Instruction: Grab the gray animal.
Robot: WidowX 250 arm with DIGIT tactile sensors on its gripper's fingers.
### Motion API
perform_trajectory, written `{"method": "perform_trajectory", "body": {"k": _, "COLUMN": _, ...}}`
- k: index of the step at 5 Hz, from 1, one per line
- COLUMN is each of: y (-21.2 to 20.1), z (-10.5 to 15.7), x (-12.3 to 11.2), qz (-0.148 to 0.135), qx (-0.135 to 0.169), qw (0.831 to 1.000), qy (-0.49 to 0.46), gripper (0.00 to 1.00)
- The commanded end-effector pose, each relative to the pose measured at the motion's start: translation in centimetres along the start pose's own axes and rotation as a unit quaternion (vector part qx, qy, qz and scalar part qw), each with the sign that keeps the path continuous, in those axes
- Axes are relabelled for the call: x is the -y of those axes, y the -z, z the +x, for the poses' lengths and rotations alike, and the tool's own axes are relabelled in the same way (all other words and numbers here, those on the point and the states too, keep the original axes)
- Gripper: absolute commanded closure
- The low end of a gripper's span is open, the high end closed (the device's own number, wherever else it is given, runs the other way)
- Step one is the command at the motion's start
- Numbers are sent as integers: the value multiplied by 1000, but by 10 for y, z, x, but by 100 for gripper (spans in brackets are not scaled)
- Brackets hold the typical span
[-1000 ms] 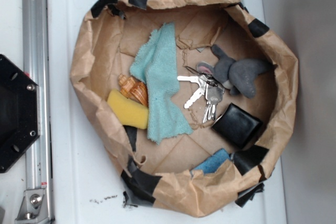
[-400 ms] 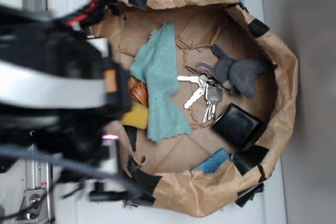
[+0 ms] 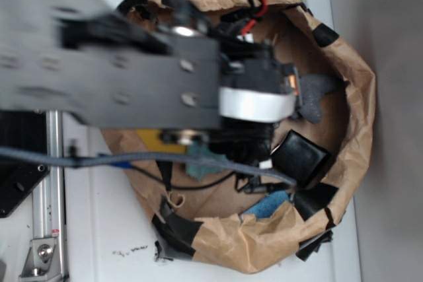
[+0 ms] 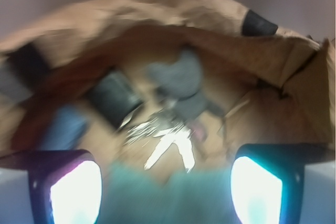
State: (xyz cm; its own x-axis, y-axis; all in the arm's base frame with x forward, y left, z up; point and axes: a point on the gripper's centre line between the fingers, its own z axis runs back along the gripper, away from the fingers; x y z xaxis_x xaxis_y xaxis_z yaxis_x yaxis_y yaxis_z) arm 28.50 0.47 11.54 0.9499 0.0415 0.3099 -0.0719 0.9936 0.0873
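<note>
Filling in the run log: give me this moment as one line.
phase: approach | gripper: open, empty, above teal cloth | gray animal: ahead beyond keys, untouched | wallet: beside | bin: paper bowl

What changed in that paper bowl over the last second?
The robot arm swept in from the left and now hangs over the bowl, covering the cloth, sponge and keys from above. Its gripper is open, aimed toward the gray toy, and has grabbed nothing. The toy, keys and black wallet lie where they were.
</note>
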Motion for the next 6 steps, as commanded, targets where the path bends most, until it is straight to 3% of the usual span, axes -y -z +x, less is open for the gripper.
{"method": "perform_trajectory", "body": {"k": 1, "y": 30, "z": 37, "x": -10, "qz": 12, "qx": 24, "qw": 999, "qy": 35, "gripper": 0}}
{"method": "perform_trajectory", "body": {"k": 3, "y": 74, "z": 62, "x": 5, "qz": 32, "qx": -3, "qw": 999, "qy": 30, "gripper": 0}}
{"method": "perform_trajectory", "body": {"k": 4, "y": 97, "z": 57, "x": 3, "qz": 47, "qx": -38, "qw": 998, "qy": 12, "gripper": 100}}
{"method": "perform_trajectory", "body": {"k": 6, "y": 68, "z": 33, "x": 4, "qz": 21, "qx": -72, "qw": 997, "qy": 22, "gripper": 100}}
